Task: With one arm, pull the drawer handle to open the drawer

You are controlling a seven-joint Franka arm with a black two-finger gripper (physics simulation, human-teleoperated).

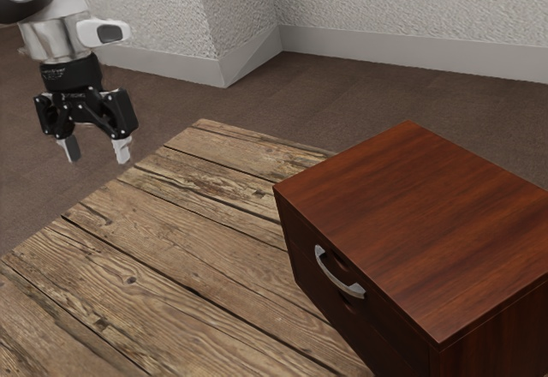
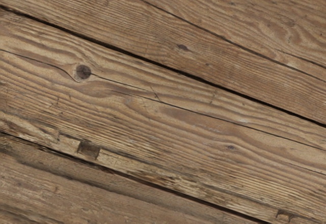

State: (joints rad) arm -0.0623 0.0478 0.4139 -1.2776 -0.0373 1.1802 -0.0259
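Exterior view: one black two-finger gripper (image 1: 97,149) hangs over the weathered plank table (image 1: 171,248), fingers spread, nothing between them. It is likely parked high to leave a clear approach. One dark red-brown wooden cabinet (image 1: 428,214) sits on the table toward 4 o'clock from the gripper, well apart. Its one curved silver drawer handle (image 1: 336,276) faces the open tabletop, reachable from the front, and the drawer looks shut. Wrist view: bare planks lie under the hand, with one round dark knot (image 2: 83,72) and two dark seams, so the camera looks straight down.
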